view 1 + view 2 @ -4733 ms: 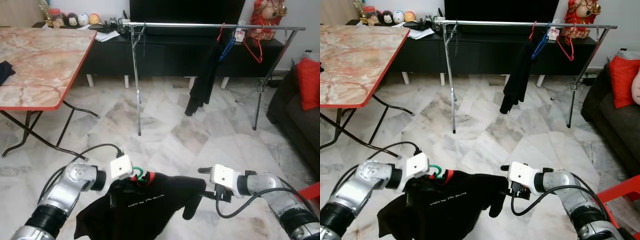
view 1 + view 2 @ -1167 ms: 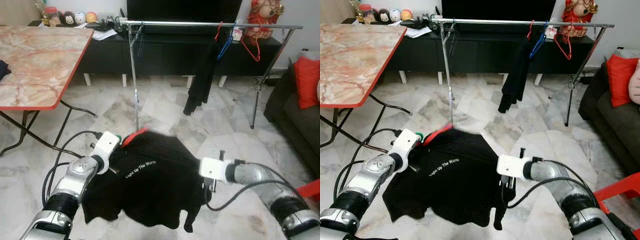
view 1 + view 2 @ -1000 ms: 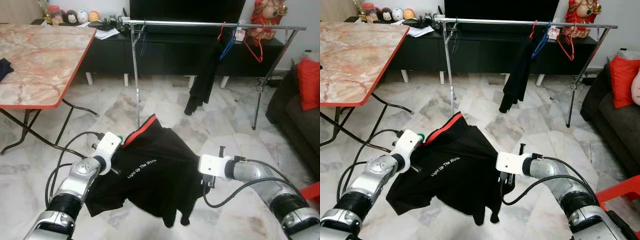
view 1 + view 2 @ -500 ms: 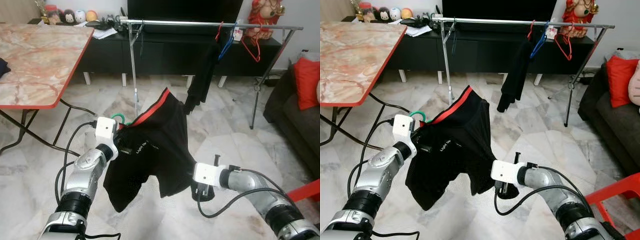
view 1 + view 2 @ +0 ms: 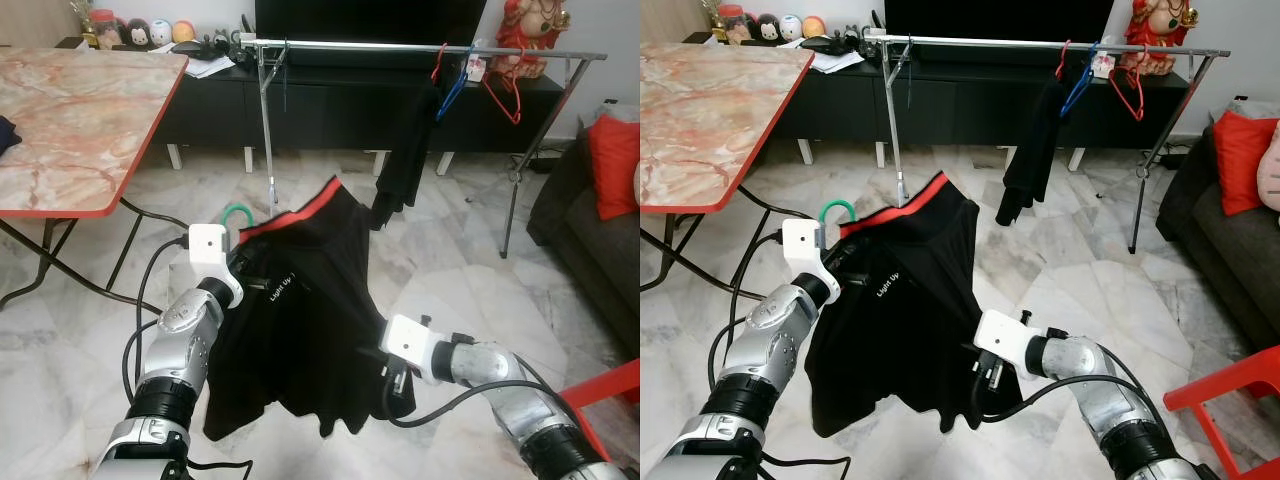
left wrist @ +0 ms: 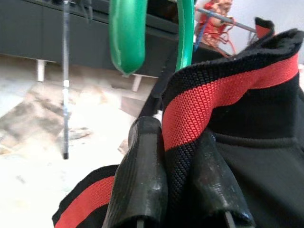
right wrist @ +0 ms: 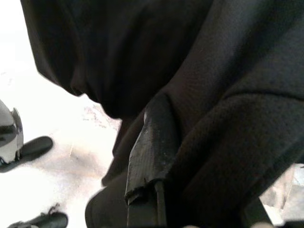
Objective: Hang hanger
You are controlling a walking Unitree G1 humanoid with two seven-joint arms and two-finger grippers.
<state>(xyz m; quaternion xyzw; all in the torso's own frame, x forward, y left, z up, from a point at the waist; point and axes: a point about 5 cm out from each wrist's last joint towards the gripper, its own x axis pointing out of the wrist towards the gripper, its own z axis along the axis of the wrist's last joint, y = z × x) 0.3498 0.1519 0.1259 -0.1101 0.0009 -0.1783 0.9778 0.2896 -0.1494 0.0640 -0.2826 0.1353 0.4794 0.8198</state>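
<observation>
A black shirt (image 5: 300, 320) with a red-trimmed collar (image 6: 223, 90) hangs on a hanger whose green hook (image 5: 236, 211) sticks up beside my left wrist. My left gripper (image 5: 247, 276) is raised at mid-height, shut on the collar; in the left wrist view both fingers (image 6: 142, 161) pinch the red band below the green hook (image 6: 127, 33). My right gripper (image 5: 394, 386) is low, at the shirt's lower hem, with black cloth (image 7: 142, 47) draped over its fingers (image 7: 154, 142). The silver clothes rail (image 5: 400, 47) stands ahead across the floor.
On the rail hang a black garment (image 5: 405, 150), a blue hanger (image 5: 455, 85) and a red hanger (image 5: 505, 95). A marble-top folding table (image 5: 70, 110) is at the left, a dark sofa (image 5: 600, 240) with a red cushion (image 5: 612, 165) at the right, a red chair (image 5: 610, 385) near my right arm.
My left gripper has lifted the collar a little higher and the shirt now hangs straighter. My right gripper has stayed about as low at the hem.
</observation>
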